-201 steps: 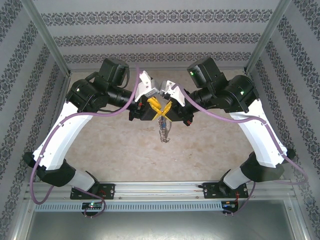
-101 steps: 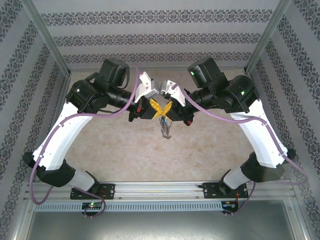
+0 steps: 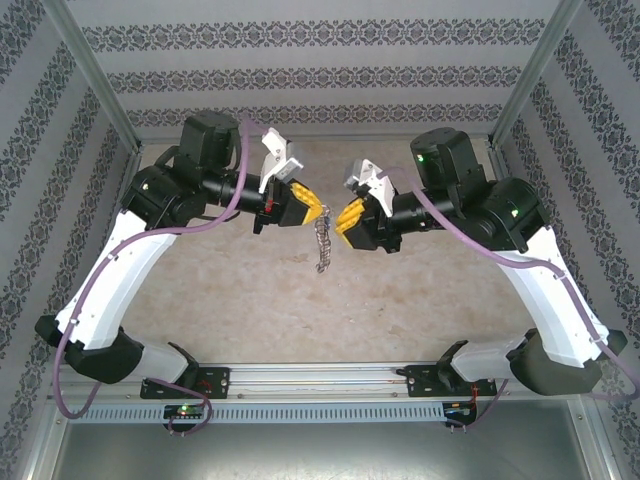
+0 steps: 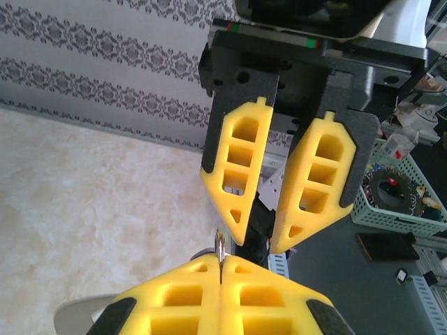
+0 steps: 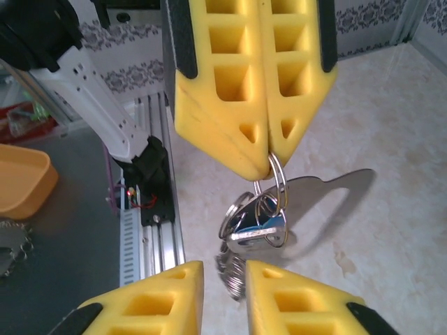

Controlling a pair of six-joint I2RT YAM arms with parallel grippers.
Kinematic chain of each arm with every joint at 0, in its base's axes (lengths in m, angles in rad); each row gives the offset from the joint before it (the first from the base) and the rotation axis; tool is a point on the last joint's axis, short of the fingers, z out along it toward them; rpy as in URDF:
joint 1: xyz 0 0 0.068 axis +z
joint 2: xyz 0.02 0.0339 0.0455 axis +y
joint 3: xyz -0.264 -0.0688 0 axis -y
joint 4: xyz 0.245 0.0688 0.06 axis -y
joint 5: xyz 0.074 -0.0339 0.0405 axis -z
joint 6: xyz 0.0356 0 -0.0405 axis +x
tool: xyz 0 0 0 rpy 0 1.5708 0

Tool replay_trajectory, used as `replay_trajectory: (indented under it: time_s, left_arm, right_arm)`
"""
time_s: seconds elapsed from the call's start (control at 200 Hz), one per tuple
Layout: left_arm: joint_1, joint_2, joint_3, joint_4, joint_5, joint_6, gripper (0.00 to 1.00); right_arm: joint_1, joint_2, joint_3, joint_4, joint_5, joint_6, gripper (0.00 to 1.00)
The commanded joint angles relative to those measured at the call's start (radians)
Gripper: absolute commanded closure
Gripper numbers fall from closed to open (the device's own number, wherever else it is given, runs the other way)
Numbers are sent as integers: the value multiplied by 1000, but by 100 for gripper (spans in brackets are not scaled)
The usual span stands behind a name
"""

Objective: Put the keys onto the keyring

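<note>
My left gripper (image 3: pixel 312 213) is shut on the top of the keyring (image 3: pixel 322 246), which hangs from its fingertips over the table as a short chain of metal. In the left wrist view, the gripper (image 4: pixel 222 259) pinches the thin ring (image 4: pixel 221 246) edge-on. The right wrist view shows the keyring (image 5: pixel 278 176) dangling from the left gripper (image 5: pixel 269 152), with a key (image 5: pixel 266 225) with a blue head and silver shaft hung on it among grey rings. My right gripper (image 3: pixel 343 215) faces it a little to the right, open, nothing between its fingers (image 5: pixel 293 300).
The beige table (image 3: pixel 250 290) lies under the hanging bunch. Patterned walls close the back and sides. An aluminium rail (image 3: pixel 320 378) runs along the near edge. Off the table are an orange tray (image 5: pixel 21 178) and a basket of parts (image 4: pixel 398 195).
The two grippers have drawn apart from where they met. The right gripper opened and backed off to the right. The left closed on the keyring and shifted slightly left.
</note>
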Motion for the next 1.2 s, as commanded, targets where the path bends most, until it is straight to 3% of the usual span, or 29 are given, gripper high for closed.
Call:
replay_trajectory:
  time_s: [0.0,0.485,0.639,1.054,1.194]
  left_arm:
    - [9,-27,-12,106,56,-50,100]
    - [16,-56,-61,205,74,-98,100]
    - [21,-61,-79,247,88,-127,100]
    - [27,-57,-81,262,102,-144,100]
    - [29,-54,-78,274,108,-152,100]
  right_arm:
    - [-27,-16,-14,77,-80,56,80]
    - [-129,-55,-95,278,-318,222,84]
    - [-129,-45,-105,257,-333,208,84]
    - [-133,-38,-114,278,-332,192,100]
    - [-135,-33,-113,274,-314,194,100]
